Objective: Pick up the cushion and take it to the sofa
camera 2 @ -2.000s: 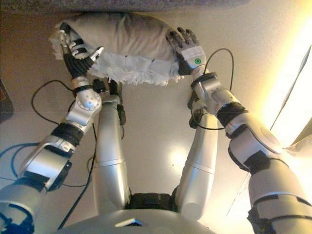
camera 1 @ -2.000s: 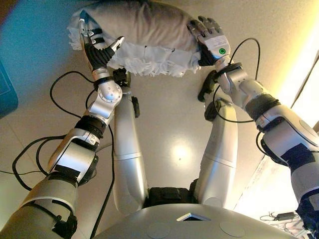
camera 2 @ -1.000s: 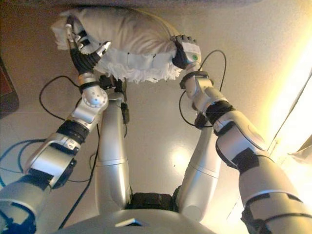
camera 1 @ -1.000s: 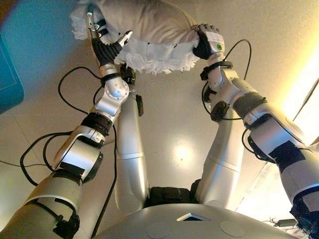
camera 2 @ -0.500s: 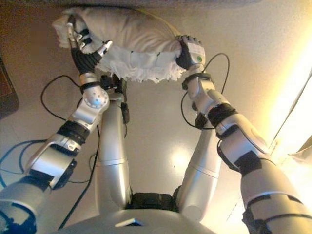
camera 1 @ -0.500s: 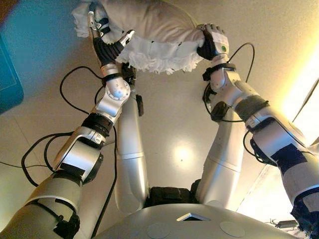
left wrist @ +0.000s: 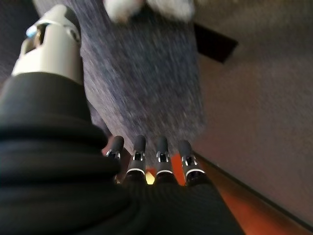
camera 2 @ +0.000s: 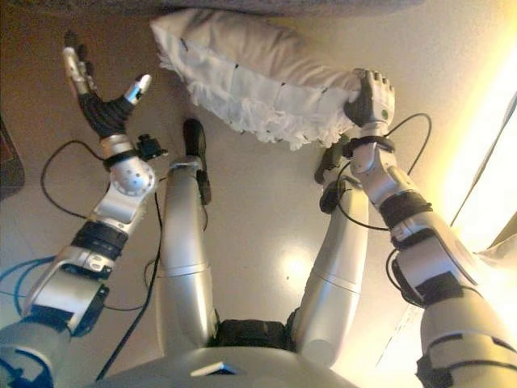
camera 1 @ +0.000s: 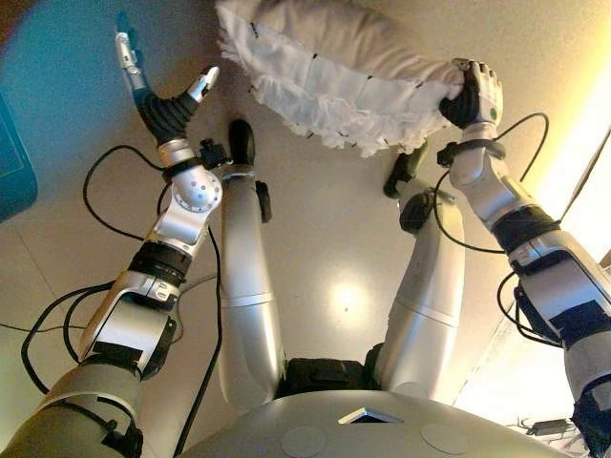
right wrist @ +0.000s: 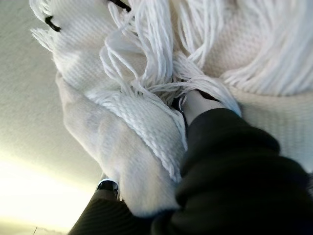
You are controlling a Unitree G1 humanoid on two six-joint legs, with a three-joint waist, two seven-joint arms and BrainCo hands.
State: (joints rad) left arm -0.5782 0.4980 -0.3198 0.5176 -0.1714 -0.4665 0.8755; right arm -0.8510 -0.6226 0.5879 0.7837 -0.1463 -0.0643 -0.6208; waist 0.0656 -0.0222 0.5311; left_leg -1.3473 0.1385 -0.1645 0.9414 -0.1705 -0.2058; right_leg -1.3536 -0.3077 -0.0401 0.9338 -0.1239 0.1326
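The cushion (camera 1: 334, 72) is white with a fringed edge and hangs slanted in the air in front of me. My right hand (camera 1: 473, 95) alone holds it, fingers curled round its right end; in the right wrist view fringe and cushion cloth (right wrist: 98, 98) wrap over that hand's thumb (right wrist: 195, 105). My left hand (camera 1: 158, 110) is raised at the left, open, fingers straight, clear of the cushion. The grey sofa (camera 2: 283, 6) shows as a strip beyond the cushion. Its grey fabric (left wrist: 142, 88) fills the left wrist view past the straight fingers (left wrist: 146, 152).
A teal box (camera 1: 14, 153) sits at the left edge on the pale floor. A dark sofa foot (left wrist: 215, 44) shows beside the grey fabric. Bright light comes along the right side (camera 1: 582, 143).
My left hand has let go of the cushion and swung out to the left. The cushion has shifted right, carried by the right hand alone.
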